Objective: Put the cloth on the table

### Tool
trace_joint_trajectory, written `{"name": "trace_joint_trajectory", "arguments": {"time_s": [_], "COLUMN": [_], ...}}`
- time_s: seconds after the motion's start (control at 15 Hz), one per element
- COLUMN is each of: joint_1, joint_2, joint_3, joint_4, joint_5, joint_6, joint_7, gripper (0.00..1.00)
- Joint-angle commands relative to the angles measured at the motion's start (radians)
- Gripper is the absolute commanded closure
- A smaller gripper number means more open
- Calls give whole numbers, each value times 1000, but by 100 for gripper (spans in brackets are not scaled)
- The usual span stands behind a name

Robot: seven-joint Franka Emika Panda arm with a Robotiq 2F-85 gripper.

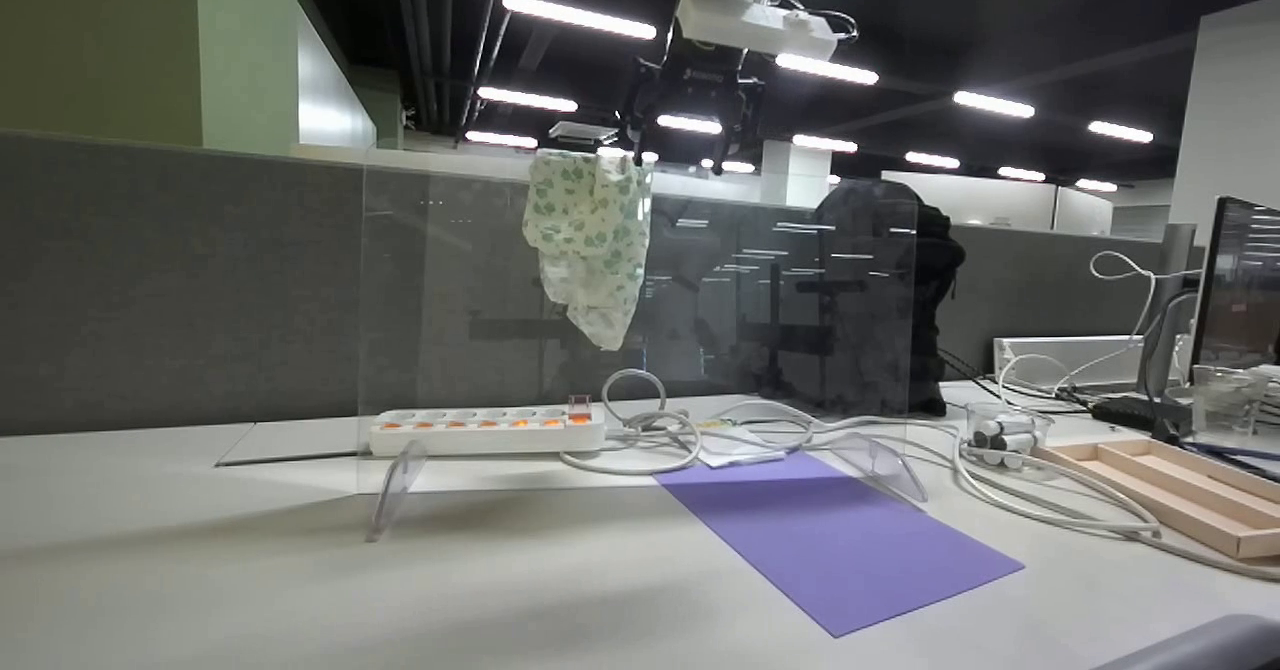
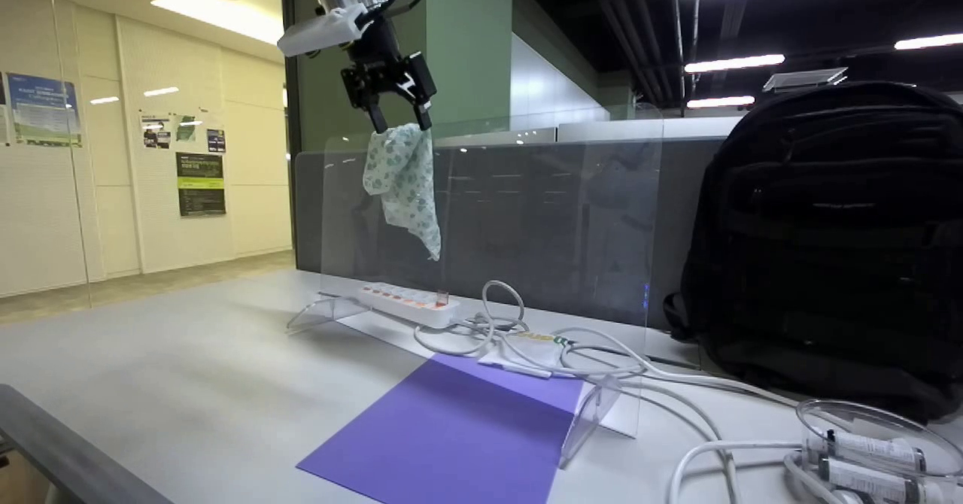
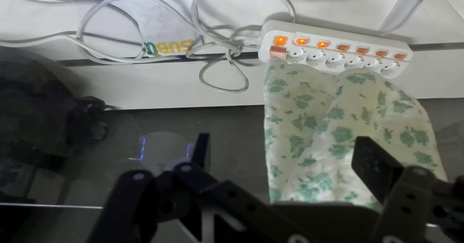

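Cloth (image 1: 590,240), pale, rumpled and leaf-printed in green, is hanging over the top edge of the clear panel (image 1: 450,300), above the table (image 1: 250,590). Just above the panel, the gripper (image 1: 678,159) is hovering, fingers (image 3: 375,168) wide apart; I can't tell if one is touching the cloth. Past one end of the panel, a round see-through tub (image 2: 814,447) is holding white-labelled cylinders (image 2: 876,451); farther past it, a shallow tan tray (image 1: 1255,540) is showing long compartments. Through the panel, a slim white strip (image 1: 490,437) is glowing orange.
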Motion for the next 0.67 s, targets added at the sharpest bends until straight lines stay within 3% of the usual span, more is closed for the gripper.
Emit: {"name": "trace_joint_trajectory", "arguments": {"time_s": [0.0, 0.4, 0.47, 0.53, 0.6], "joint_1": [52, 50, 49, 50, 51], "joint_2": [62, 132, 141, 150, 157], "joint_3": [-8, -4, -4, -4, -4], "joint_4": [55, 94, 100, 106, 111], "joint_5": [15, -14, -17, -8, -5], "joint_6": [27, 63, 72, 81, 86], "joint_7": [-14, 11, 13, 7, 5], "gripper": [0, 0, 4, 27, 28]}}
